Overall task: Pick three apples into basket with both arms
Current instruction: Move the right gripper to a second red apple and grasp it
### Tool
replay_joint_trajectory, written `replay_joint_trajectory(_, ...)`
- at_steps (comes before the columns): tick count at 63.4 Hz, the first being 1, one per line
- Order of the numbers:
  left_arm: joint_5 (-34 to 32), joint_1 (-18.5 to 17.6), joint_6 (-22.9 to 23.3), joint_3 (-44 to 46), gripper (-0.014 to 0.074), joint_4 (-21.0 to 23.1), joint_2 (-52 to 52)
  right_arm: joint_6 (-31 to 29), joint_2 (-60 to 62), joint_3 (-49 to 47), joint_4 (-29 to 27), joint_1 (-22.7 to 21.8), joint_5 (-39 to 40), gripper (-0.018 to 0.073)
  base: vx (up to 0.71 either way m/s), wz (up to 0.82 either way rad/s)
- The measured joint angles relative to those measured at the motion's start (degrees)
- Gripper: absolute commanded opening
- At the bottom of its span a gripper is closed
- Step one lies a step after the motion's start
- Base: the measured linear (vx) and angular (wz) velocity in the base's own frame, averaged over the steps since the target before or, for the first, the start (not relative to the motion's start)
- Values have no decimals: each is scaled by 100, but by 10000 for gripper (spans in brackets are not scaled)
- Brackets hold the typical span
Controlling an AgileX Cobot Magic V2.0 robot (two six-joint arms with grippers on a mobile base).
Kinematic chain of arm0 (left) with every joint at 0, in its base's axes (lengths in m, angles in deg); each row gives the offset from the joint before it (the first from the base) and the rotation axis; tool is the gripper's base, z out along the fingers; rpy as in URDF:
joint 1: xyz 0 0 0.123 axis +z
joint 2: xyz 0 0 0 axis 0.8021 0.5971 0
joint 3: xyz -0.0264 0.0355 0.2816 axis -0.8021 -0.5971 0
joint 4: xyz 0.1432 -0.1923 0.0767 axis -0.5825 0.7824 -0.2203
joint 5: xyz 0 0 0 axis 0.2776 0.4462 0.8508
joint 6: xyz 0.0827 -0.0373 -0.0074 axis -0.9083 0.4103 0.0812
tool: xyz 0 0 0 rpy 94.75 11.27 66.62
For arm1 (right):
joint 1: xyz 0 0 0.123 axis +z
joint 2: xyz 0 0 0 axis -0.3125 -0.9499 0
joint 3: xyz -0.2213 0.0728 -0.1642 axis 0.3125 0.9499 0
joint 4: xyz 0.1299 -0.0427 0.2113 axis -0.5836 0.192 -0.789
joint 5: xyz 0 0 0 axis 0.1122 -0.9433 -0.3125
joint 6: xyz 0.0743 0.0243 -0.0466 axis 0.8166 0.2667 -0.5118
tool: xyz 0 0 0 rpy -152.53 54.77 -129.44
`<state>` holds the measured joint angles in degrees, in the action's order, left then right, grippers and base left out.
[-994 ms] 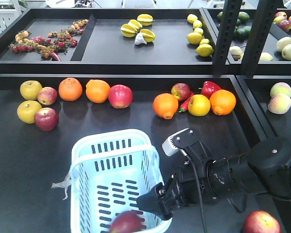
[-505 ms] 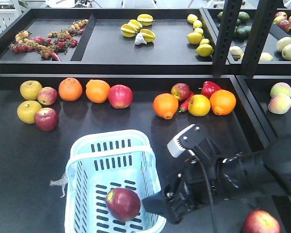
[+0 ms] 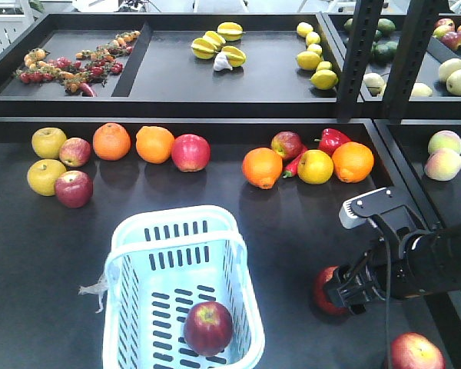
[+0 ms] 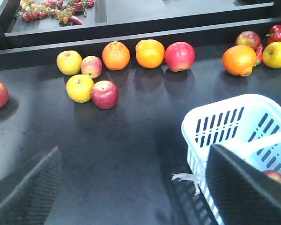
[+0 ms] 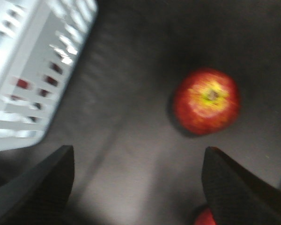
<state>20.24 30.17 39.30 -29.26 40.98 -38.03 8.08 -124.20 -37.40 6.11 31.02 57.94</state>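
The basket point(image 3: 177, 288) stands on the dark tabletop point(image 3: 46, 254) with one red apple point(image 3: 208, 327) inside — two more apples point(image 3: 323, 290) point(image 3: 413, 352) lie outside, right of it. Right fingers point(image 5: 215, 187) spread wide beside one; left fingers point(image 4: 239, 187) open too.

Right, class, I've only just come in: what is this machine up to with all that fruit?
A two-armed robot is collecting dark red apples into a pale blue-white slotted plastic basket. One dark red apple already lies on the basket's bottom. The right gripper is open beside a second red apple on the black table, right of the basket, not gripping it. A third red apple sits nearer the front edge. The left gripper is open and empty by the basket.
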Motion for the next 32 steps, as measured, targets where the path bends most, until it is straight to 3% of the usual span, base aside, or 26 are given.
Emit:
replay_joint_trajectory(18,0,0,0,0,589,0,0,25,-1090,-11,310,-12,1500,605,0,0)
replay_joint_trajectory(32,0,0,0,0,589,0,0,-47,-1733,-13,310,-12,2070,607,0,0)
